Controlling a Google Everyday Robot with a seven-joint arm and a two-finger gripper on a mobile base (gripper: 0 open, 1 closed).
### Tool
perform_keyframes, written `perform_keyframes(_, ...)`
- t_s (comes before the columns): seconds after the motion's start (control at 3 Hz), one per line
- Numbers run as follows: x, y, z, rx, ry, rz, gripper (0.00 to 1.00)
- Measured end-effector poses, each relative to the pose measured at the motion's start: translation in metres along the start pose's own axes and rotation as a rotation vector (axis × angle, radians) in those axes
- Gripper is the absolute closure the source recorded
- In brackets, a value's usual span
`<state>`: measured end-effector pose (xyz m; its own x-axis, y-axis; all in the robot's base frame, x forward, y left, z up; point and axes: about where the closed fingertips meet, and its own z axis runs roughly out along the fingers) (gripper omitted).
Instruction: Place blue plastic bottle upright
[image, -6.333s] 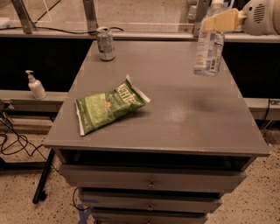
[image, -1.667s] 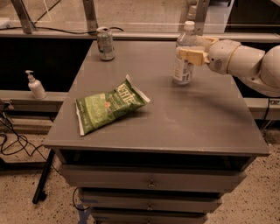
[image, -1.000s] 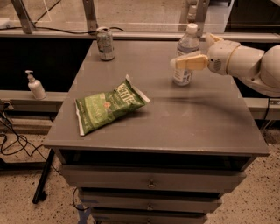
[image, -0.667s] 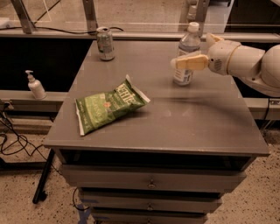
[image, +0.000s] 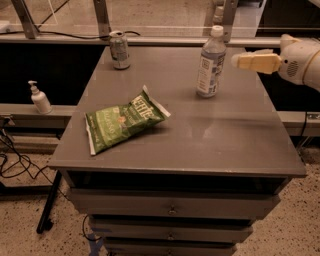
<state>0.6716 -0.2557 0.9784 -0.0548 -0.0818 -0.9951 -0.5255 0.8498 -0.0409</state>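
Observation:
The blue plastic bottle (image: 210, 64) stands upright on the grey table (image: 200, 135), towards its back right, with its white cap on top and its label facing me. My gripper (image: 239, 60) is to the right of the bottle, a short gap away from it and not touching it. It is open and empty, with its cream fingers (image: 257, 61) pointing left at about the height of the bottle's shoulder.
A green chip bag (image: 122, 120) lies left of the table's centre. A silver drinks can (image: 119, 49) stands at the back left. A small white pump dispenser (image: 39, 97) stands on a low ledge left of the table. Drawers sit under the tabletop.
My gripper has let go of the bottle and drawn back to the right. The bottle stays standing where it was set down.

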Motion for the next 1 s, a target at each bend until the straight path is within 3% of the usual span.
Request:
perform_keyframes(0.33,-0.017,-0.037,-0.069,0.099,-0.017,0.067,0.00)
perform_keyframes(0.67,-0.034,-0.071,-0.144,0.231,-0.068,0.148,0.00)
perform_keyframes(1.0,-0.034,-0.071,-0.144,0.231,-0.068,0.148,0.00)
